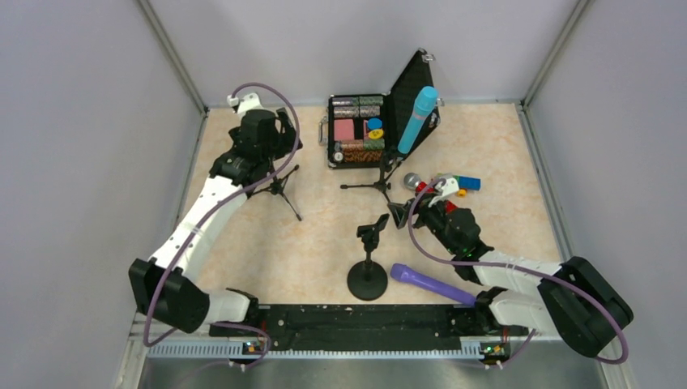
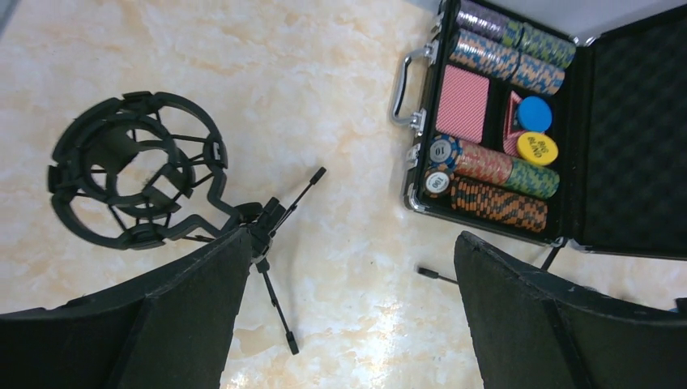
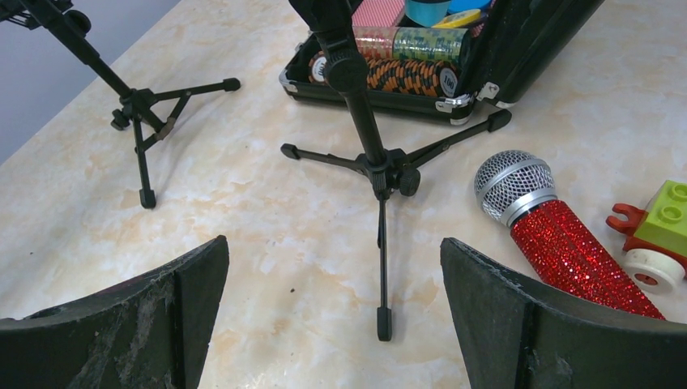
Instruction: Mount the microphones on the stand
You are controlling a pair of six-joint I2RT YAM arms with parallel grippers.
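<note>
The light blue microphone (image 1: 417, 120) stands tilted in the middle tripod stand (image 1: 378, 185), whose legs show in the right wrist view (image 3: 381, 174). The glittery red microphone (image 1: 415, 183) with a silver mesh head lies on the table, in the right side of my right gripper's view (image 3: 567, 243). The purple microphone (image 1: 431, 284) lies near the right arm's base. A round-base stand (image 1: 368, 279) with an empty clip stands in the front middle. A small tripod with an empty shock mount (image 2: 134, 172) stands at the left (image 1: 281, 185). My left gripper (image 1: 285, 136) (image 2: 352, 304) is open above it. My right gripper (image 1: 400, 214) (image 3: 334, 304) is open and empty, low over the table.
An open black case of poker chips (image 1: 356, 130) (image 2: 494, 146) stands at the back, with its lid raised behind the blue microphone. A multicoloured toy-brick car (image 1: 458, 185) (image 3: 660, 235) sits right of the red microphone. Grey walls close in the table on three sides.
</note>
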